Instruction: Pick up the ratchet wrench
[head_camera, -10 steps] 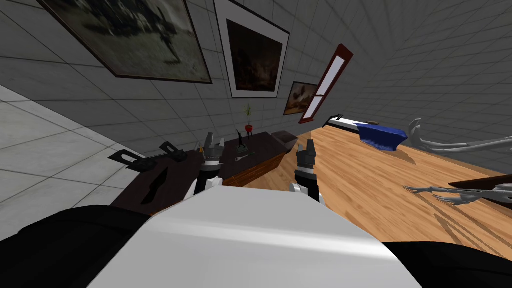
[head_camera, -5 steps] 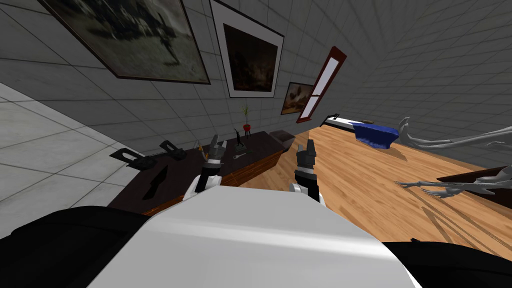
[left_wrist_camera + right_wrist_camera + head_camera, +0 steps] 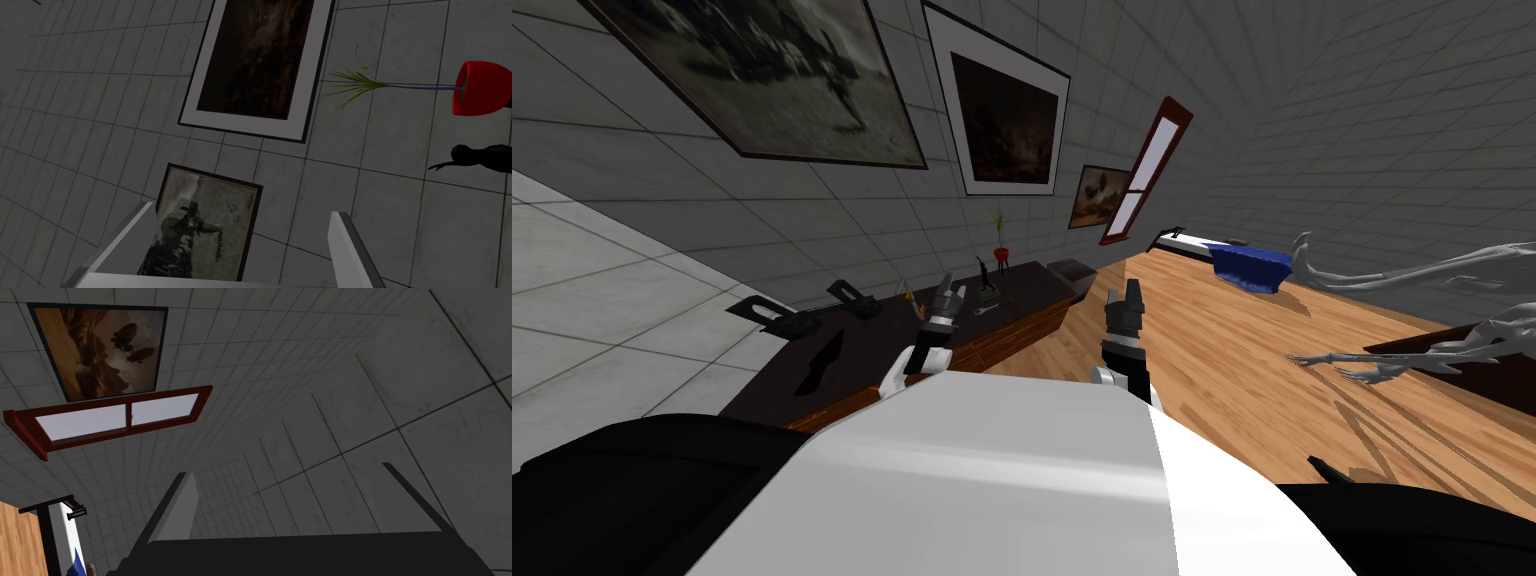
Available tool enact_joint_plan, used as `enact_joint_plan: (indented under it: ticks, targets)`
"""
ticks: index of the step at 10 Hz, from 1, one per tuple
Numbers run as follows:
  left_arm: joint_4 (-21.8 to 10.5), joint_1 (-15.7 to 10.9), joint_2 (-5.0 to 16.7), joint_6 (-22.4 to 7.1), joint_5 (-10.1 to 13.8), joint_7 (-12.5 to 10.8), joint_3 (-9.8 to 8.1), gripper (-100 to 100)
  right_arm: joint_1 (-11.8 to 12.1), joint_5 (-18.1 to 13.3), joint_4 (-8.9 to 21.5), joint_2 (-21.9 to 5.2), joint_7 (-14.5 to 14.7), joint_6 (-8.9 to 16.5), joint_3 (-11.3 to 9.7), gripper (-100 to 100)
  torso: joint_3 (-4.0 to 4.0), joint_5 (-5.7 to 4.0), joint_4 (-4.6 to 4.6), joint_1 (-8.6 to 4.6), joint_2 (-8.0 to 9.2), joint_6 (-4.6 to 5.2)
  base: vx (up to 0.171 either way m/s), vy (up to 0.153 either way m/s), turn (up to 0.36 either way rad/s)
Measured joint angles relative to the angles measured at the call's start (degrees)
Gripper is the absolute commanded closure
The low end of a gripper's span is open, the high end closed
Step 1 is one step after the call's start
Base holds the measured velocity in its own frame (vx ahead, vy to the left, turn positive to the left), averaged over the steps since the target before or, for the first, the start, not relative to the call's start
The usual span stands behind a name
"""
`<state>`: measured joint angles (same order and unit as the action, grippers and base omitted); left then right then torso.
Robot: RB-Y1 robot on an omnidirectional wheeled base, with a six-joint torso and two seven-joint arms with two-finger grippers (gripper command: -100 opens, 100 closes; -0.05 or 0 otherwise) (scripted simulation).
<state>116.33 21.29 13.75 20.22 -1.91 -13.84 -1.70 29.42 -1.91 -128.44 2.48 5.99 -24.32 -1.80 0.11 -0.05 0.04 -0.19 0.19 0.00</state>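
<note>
Left gripper [image 3: 949,291]: fingers apart, empty, above the dark surface [image 3: 857,365]. Right gripper [image 3: 1124,298]: fingers apart, empty. Ratchet wrench [image 3: 985,309]: small, grey, flat on the surface just beyond the left gripper. Probably rigid, dense and slick; take it mid-handle, across the width.

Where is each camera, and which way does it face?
Head view: on the head, looking down at the dark table and wrench; left gripper and right gripper show.
Left wrist view: on the left hand, facing the wall; open fingers show.
Right wrist view: right hand, likewise.
Head and left wrist views share the red pot.
</note>
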Motion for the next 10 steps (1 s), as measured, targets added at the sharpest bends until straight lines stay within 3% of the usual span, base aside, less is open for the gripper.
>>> enact_joint_plan:
  ticks: [4,7,10]
  targets:
    - [-6.8,-3.6,1.7,-2.4,0.0,-0.6,-1.03,-100,0.0,0.0,0.0,0.0,0.0,0.0,0.0,0,-0.03,0.0,-0.01,-0.02,-0.05,0.01,-0.045,-0.068,-0.052]
    - [-9.5,-5.4,4.6,-6.8,0.9,-2.0,-2.68,-100,0.0,0.0,0.0,0.0,0.0,0.0,0.0,0,-0.04,-0.01,-0.01,0.01,-0.08,0.0,-0.028,-0.054,-0.04]
    - [-14.7,-7.9,5.5,-8.1,1.1,-2.3,-3.31,-100,0.0,0.0,0.0,0.0,0.0,0.0,0.0,0,-0.09,0.02,-0.03,0.08,-0.15,0.0,-0.014,-0.046,-0.056]
